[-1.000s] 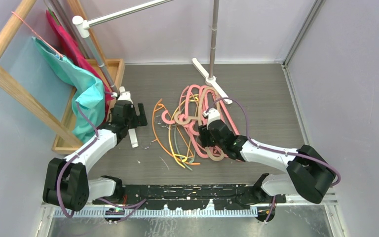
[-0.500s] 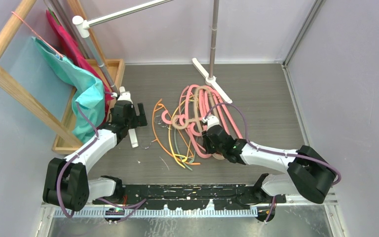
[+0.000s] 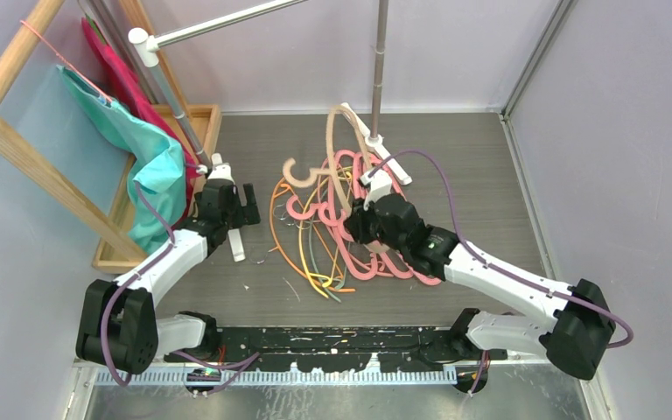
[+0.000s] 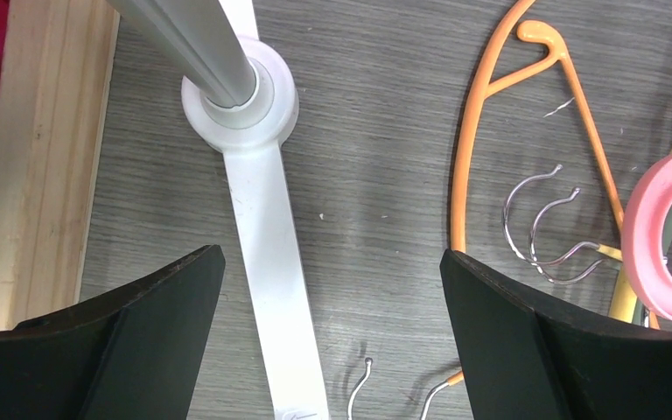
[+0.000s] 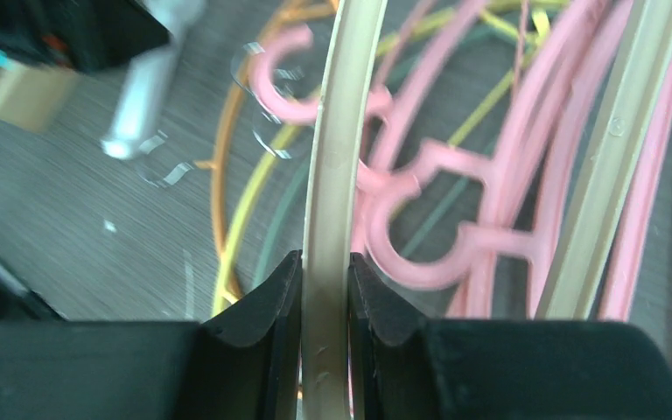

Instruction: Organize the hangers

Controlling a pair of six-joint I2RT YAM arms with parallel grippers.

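1. Left gripper (image 4: 328,271): jaws wide apart, nothing in them. It hangs over the white rack foot (image 4: 271,254) toward the table's (image 3: 481,175) left edge, apart from the heap.
2. Hangers (image 3: 350,249): a tangled heap at the table's centre, running toward the far edge. A thin orange hanger (image 4: 465,166) lies on its left flank.
3. Right gripper (image 5: 324,271): clamped on one arm of the beige hanger (image 5: 337,131), which stands tilted above the heap.
4. Handling, our read: the thick plastic is light, stiff and smooth, so a pinch on one bar lets it pivot. We'd hold a straight run close to the neck. The thin ones look springy, and hooks will likely snag neighbours.
5. Views: top shows the beige hook out to the left, looking clear of the heap. Right wrist can't show that, but it does show both pads flush on the bar. Left wrist best resolves the wire hooks (image 4: 547,227) lying beside the orange one.
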